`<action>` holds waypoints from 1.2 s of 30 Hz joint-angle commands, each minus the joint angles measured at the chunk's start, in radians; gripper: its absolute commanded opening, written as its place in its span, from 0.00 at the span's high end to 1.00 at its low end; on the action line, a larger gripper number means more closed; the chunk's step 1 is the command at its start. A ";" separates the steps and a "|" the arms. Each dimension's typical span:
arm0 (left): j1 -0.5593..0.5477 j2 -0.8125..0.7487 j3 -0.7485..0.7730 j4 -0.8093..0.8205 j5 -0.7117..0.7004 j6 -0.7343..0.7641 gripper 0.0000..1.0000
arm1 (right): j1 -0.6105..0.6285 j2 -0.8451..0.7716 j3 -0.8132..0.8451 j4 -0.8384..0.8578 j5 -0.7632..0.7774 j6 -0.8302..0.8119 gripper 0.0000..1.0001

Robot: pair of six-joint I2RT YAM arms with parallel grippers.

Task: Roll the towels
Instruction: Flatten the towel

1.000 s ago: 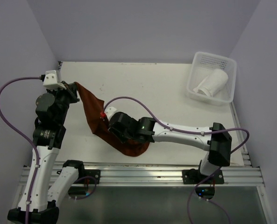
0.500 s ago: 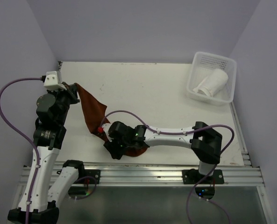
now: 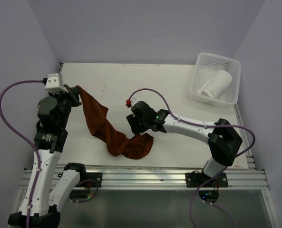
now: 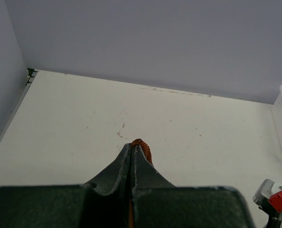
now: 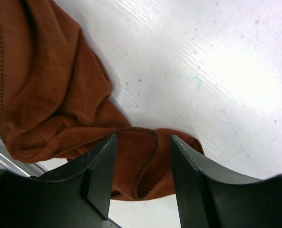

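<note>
Left side: left end effector [image 3: 75, 91] clenched on 1 corner of the rust-brown cloth towel [image 3: 99, 121], held up off the desk [image 3: 155, 80]. In the left wrist view only a sliver of cloth shows at the fingertips, so the bite is thin.

Centre: the towel hangs in a twisted band down to a bunched heap near the desk's front edge. Right end effector [image 5: 143, 137] released, jaws parted, hovering just above the heap, a fold of the towel between them.

Right side: white cloth towel [image 3: 216, 84] lies in the white perforated plastic basket [image 3: 198, 62] at the far right corner and looks rolled.

Risks, judged:
- A pull from the right could strip the thin corner out of the left pinch, and the cloth would drop.
- If the right jaws close on the bunch and not on a free corner or hem, the twist stays in, the towel will not lie flat, and any roll comes out lumpy.
- The heap sits close to the front edge, so a drag that way could slide it off onto the rail.

Count: 2 towels (1 rust-brown, 1 white), 1 basket, 2 end effectors, 1 desk.
</note>
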 commanded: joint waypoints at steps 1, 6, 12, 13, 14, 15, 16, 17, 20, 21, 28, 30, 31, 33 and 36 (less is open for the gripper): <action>-0.001 -0.004 -0.008 0.060 0.004 0.012 1.00 | -0.007 0.000 -0.030 -0.024 0.015 0.042 0.48; -0.001 -0.002 -0.014 0.062 0.006 0.011 1.00 | -0.007 0.021 -0.068 -0.021 -0.065 0.092 0.50; -0.001 -0.007 -0.026 0.066 0.000 0.011 1.00 | -0.007 -0.046 -0.183 0.074 -0.205 0.140 0.82; -0.001 -0.007 -0.028 0.066 0.000 0.011 1.00 | -0.005 -0.061 -0.197 0.084 -0.216 0.145 0.87; -0.001 -0.005 -0.029 0.066 -0.002 0.011 1.00 | -0.005 -0.096 -0.208 0.096 -0.223 0.149 0.91; -0.003 -0.005 -0.029 0.065 -0.004 0.012 1.00 | -0.007 -0.115 -0.232 0.099 -0.225 0.146 0.96; -0.001 -0.005 -0.034 0.065 -0.005 0.012 1.00 | -0.005 -0.138 -0.241 0.102 -0.223 0.143 1.00; -0.001 -0.008 -0.035 0.063 -0.005 0.012 1.00 | -0.005 -0.184 -0.251 0.102 -0.216 0.136 1.00; -0.001 -0.008 -0.043 0.065 -0.010 0.012 1.00 | -0.005 -0.258 -0.286 0.096 -0.171 0.099 1.00; -0.001 -0.008 -0.045 0.065 -0.011 0.012 1.00 | -0.007 -0.305 -0.295 0.085 -0.147 0.088 1.00; -0.001 0.002 -0.057 0.066 0.016 0.001 1.00 | -0.005 -0.465 -0.338 0.007 0.013 -0.012 1.00; -0.001 0.006 -0.057 0.068 0.033 0.001 1.00 | -0.005 -0.479 -0.318 -0.082 0.106 -0.016 1.00; -0.001 0.009 -0.057 0.069 0.038 0.001 1.00 | -0.005 -0.492 -0.314 -0.138 0.143 -0.012 1.00; -0.001 0.013 -0.058 0.072 0.053 -0.002 1.00 | -0.007 -0.508 -0.301 -0.188 0.236 -0.006 1.00; -0.001 0.030 -0.072 0.072 0.110 -0.015 1.00 | -0.007 -0.523 -0.317 -0.241 0.290 0.011 1.00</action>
